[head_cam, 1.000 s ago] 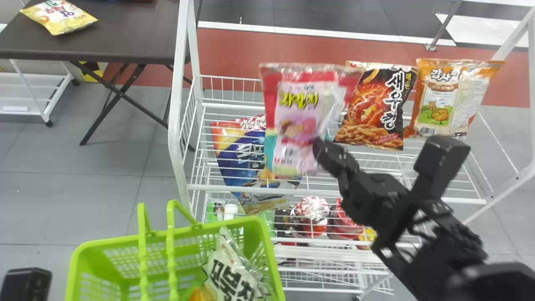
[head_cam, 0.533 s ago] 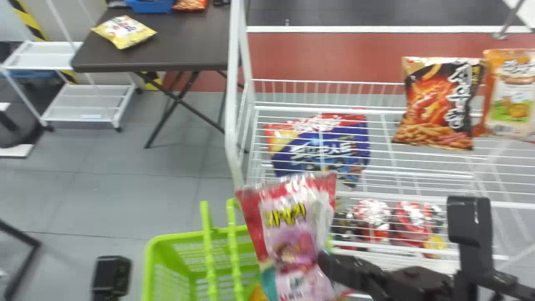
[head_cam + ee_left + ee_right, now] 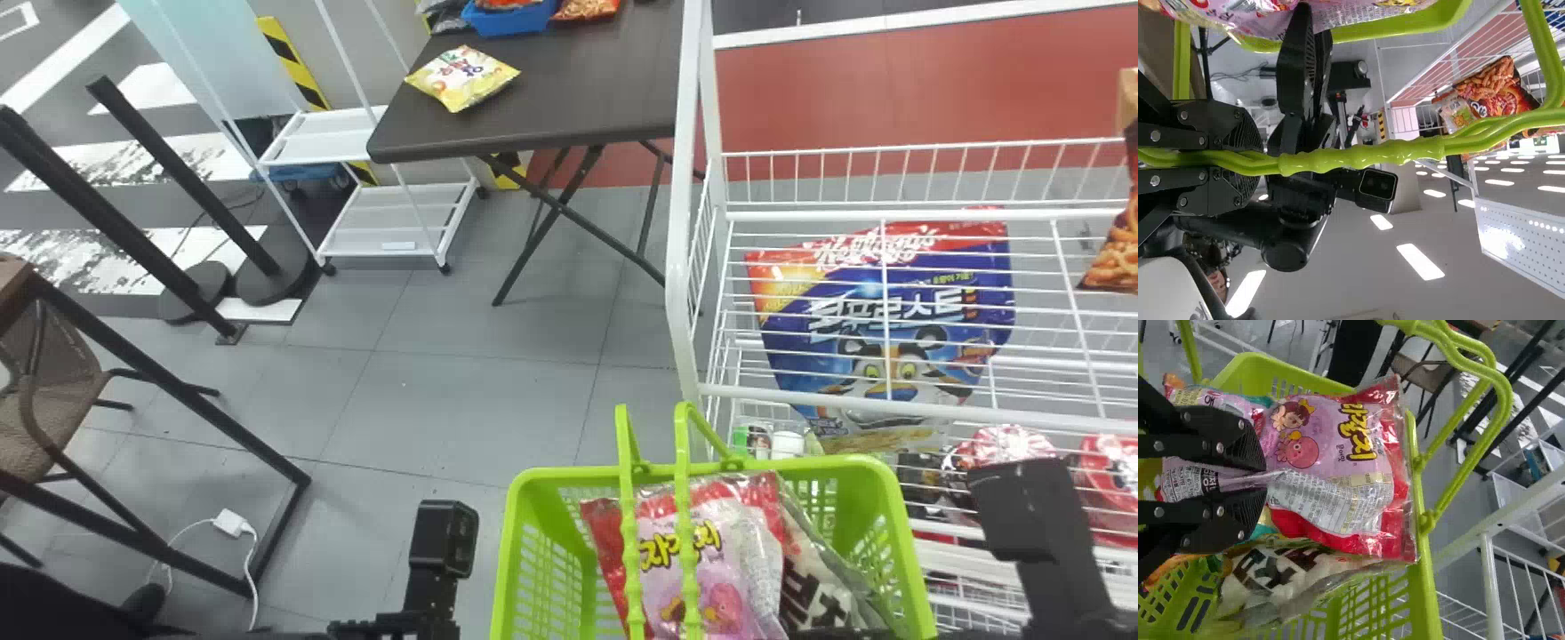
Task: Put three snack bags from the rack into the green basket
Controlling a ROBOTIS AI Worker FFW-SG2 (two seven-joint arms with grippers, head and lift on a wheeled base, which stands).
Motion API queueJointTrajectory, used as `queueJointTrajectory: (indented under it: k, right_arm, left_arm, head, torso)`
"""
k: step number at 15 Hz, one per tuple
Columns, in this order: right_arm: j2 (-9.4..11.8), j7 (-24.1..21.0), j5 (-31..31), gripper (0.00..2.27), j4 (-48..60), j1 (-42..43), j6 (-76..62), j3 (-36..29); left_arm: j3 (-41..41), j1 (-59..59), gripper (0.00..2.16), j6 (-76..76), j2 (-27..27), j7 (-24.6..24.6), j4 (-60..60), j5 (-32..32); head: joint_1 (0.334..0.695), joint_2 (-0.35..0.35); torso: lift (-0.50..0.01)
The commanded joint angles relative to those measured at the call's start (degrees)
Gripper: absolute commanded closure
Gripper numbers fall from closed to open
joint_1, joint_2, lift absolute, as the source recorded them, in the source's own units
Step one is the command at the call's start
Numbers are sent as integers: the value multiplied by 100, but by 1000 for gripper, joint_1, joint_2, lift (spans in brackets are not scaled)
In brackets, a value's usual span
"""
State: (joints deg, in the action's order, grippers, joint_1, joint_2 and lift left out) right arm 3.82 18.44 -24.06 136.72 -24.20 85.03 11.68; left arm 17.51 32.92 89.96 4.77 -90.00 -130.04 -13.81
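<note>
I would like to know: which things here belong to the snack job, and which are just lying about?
For the job:
green basket, handles in left hand
pink bag, in right hand
white bag, inside basket
rack

Just lying about:
dark table with yellow bag
chair
white cart

A yellow bag (image 3: 462, 78) lies on the dark bench (image 3: 569, 107), a blue bin (image 3: 511, 20) and an orange packet (image 3: 585, 8) farther back on it. Left of the bench stands a white cart (image 3: 382, 229), then two black posts (image 3: 182, 172). A chair (image 3: 53, 391) sits at the head view's left edge. A white adapter (image 3: 229, 523) with a cord lies on the floor (image 3: 471, 400).
</note>
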Motion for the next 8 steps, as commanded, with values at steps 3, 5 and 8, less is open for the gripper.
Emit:
queueJointTrajectory:
  k: [3, 5, 8]
  right_arm:
    - [-30, 37, -670, 56, 522, -68, -262, -992]
    - [-65, 28, -978, 56, 619, -41, -649, -1757]
    - [-100, -77, -468, 60, 180, 328, -2003, -2443]
  left_arm:
    - [24, -75, 2148, 7, 33, -57, 102, -8]
    - [42, -92, 2148, 7, 41, -57, 111, -26]
    - [51, -128, 2148, 7, 50, -57, 119, -34]
  head:
    - [695, 350]
    - [695, 290]
    - [695, 68]
  torso:
    - [0]
    - [0]
    - [0]
